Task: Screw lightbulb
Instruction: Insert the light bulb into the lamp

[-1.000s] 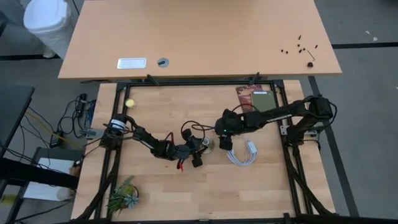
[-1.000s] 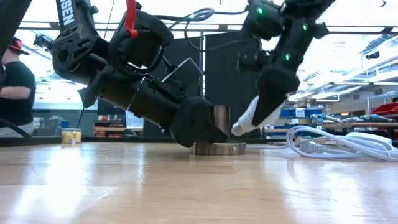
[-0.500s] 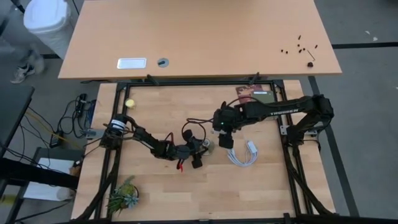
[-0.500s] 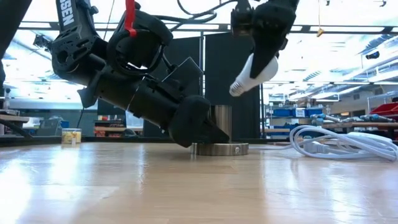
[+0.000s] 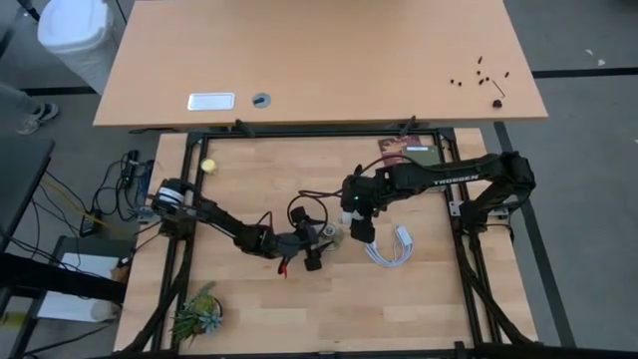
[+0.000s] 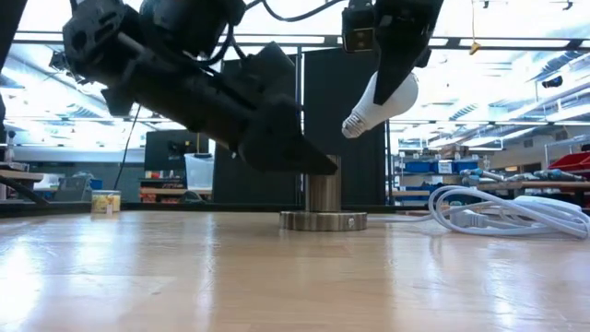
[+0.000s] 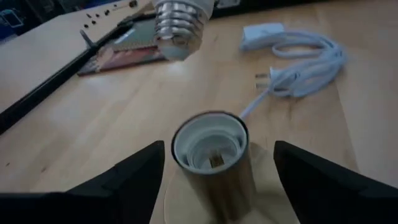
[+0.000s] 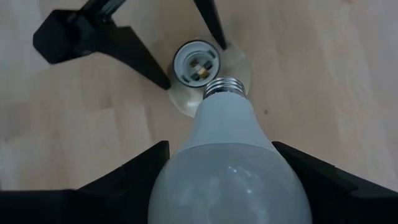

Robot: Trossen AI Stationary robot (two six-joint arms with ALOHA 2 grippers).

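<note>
- The white rounded lightbulb [image 6: 383,103] with its silvery screw base is held tilted in the air, base lowest, just above and at about 2 o'clock of the metallic cylindrical socket [image 6: 324,194] in the low view.
- It is gripped between the jaws of the right gripper [image 8: 224,180].
- The left gripper [image 7: 219,163] is set with jaws wide on either side of the socket, apart from it.
- A coiled white cord [image 5: 391,246] is seen on the wooden surface [image 5: 419,309] beside the socket.

A robotics lab: a framed test table [image 5: 419,299], with storage shelving [image 6: 447,171] behind.
</note>
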